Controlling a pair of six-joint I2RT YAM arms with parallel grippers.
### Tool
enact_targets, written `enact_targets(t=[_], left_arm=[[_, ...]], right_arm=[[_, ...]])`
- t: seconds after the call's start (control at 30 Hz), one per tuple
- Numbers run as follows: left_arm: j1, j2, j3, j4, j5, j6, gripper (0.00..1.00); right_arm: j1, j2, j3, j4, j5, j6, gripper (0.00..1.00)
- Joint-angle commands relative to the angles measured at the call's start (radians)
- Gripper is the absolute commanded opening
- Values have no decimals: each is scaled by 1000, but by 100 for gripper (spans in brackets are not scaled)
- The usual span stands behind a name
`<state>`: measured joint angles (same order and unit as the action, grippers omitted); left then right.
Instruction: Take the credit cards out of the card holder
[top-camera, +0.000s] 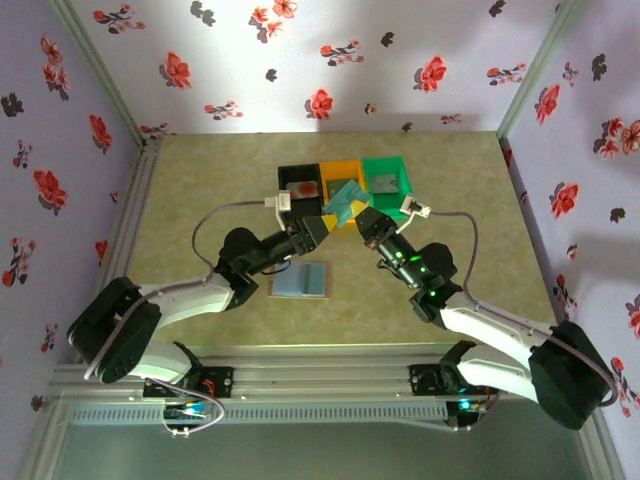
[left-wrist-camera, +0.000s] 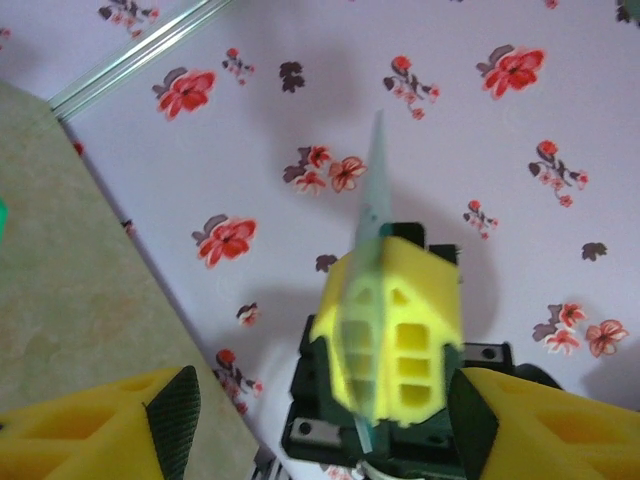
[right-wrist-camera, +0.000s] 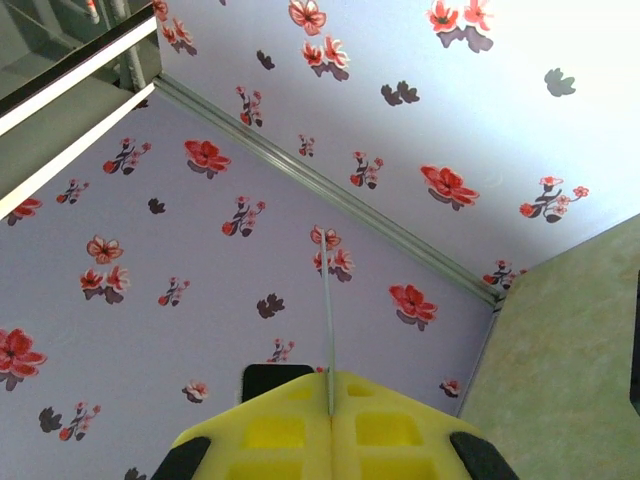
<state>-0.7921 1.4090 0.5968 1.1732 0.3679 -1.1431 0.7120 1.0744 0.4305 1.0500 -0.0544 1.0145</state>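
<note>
The card holder (top-camera: 301, 280) lies open and flat on the table between the two arms, its two pale blue panels facing up. A thin teal-grey credit card (top-camera: 350, 197) is held up in the air in front of the bins. My right gripper (top-camera: 362, 213) is shut on it, and the right wrist view shows the card (right-wrist-camera: 327, 320) edge-on, rising from between the closed yellow fingers (right-wrist-camera: 400, 430). My left gripper (top-camera: 328, 220) faces the right one, close by. Its jaws (left-wrist-camera: 320, 420) stand open and empty, with the card (left-wrist-camera: 376, 190) and the right gripper's fingers (left-wrist-camera: 415, 330) beyond them.
Three small bins stand in a row just behind the grippers: black (top-camera: 300, 172), orange (top-camera: 338, 170) and green (top-camera: 386, 166). The black and green ones each hold something flat. Flowered walls enclose the table on three sides.
</note>
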Motion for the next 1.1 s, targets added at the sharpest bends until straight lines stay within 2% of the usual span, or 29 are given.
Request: enact_targets(t=[0.0, 0.33, 0.77, 1.07], left_arm=[[-14, 7, 30, 91, -81, 22, 64], [-30, 28, 53, 103, -98, 22, 39], [-45, 64, 86, 110, -109, 2, 42], [-50, 83, 105, 115, -104, -12, 33]], right_arm=[[13, 1, -22, 58, 51, -7, 0], [23, 2, -33, 82, 82, 2, 0], [34, 15, -41, 125, 123, 15, 0], [39, 25, -44, 145, 141, 10, 0]])
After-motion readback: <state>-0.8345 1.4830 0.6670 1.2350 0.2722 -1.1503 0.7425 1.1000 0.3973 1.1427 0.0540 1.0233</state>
